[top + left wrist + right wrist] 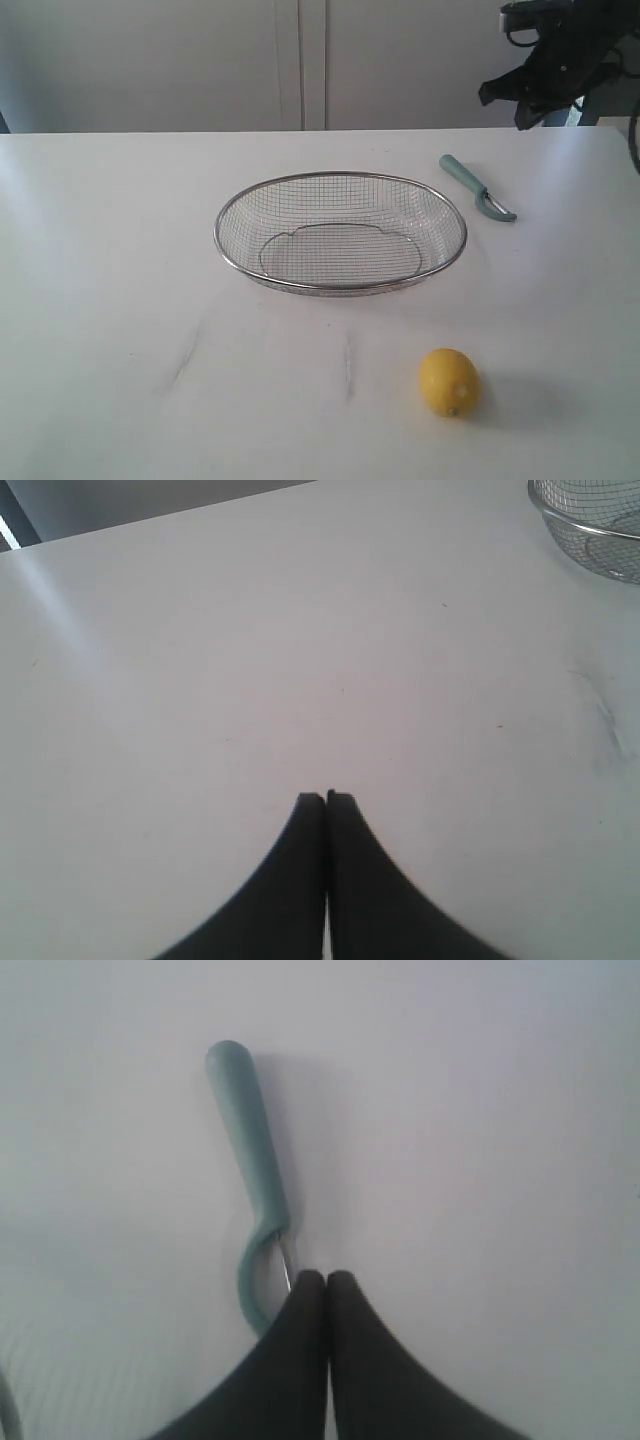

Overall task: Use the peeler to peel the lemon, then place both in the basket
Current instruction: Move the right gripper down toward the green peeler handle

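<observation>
A small yellow lemon (449, 381) lies on the white table near the front right. The teal-handled peeler (474, 185) lies at the back right, beside the basket (222, 225); the right wrist view shows the peeler (246, 1150) just ahead of my right gripper (326, 1276), whose fingers are pressed together and empty and cover part of its head. The silver wire basket sits empty mid-table. My left gripper (325, 798) is shut over bare table, with the basket rim (590, 525) at the view's corner. The right arm (560, 60) hangs dark at the top right of the exterior view.
The white table (120, 300) has faint scuff marks (185, 355) near the front. A pale wall panel (300, 60) stands behind the table's far edge.
</observation>
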### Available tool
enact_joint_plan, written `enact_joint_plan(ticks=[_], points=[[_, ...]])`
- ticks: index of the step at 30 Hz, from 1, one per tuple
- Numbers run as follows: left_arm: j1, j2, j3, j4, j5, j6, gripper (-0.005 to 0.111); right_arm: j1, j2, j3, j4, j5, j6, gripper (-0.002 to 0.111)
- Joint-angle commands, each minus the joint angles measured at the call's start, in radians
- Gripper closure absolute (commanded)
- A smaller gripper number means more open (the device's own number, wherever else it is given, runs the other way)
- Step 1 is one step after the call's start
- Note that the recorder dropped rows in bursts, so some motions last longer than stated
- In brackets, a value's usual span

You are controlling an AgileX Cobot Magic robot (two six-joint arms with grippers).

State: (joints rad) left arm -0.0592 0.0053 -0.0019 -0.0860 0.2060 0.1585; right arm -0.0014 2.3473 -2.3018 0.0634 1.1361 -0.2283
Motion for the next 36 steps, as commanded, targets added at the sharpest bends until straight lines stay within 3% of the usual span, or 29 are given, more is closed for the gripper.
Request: enact_joint_plan(ticks=[1, 4, 8, 9, 11, 15, 36], points=[[-0.005, -0.005, 0.002, -0.003, 0.005, -0.001, 0.106, -0.007, 0.089, -0.079, 0.015, -0.045, -0.093, 0.108], [-0.005, -0.005, 0.002, -0.003, 0.005, -0.001, 0.106, -0.005, 0.135, -0.083, 0.162, -0.105, -0.254, 0.098], [-0.005, -0.005, 0.002, -0.003, 0.005, -0.001, 0.106, 0.016, 0.19, -0.083, 0.168, -0.284, -0.272, 0.077], [-0.005, -0.005, 0.002, -0.003, 0.005, -0.001, 0.106, 0.019, 0.202, -0.083, 0.168, -0.313, -0.262, 0.076], [-0.005, -0.005, 0.002, -0.003, 0.005, -0.001, 0.106, 0.025, 0.22, -0.083, 0.161, -0.396, -0.222, 0.078], [-0.005, -0.005, 0.002, -0.003, 0.005, -0.001, 0.106, 0.025, 0.239, -0.083, 0.07, -0.491, -0.072, 0.108], [-0.005, -0.005, 0.002, -0.003, 0.005, -0.001, 0.106, 0.065, 0.327, -0.085, 0.08, -0.487, -0.086, 0.108]])
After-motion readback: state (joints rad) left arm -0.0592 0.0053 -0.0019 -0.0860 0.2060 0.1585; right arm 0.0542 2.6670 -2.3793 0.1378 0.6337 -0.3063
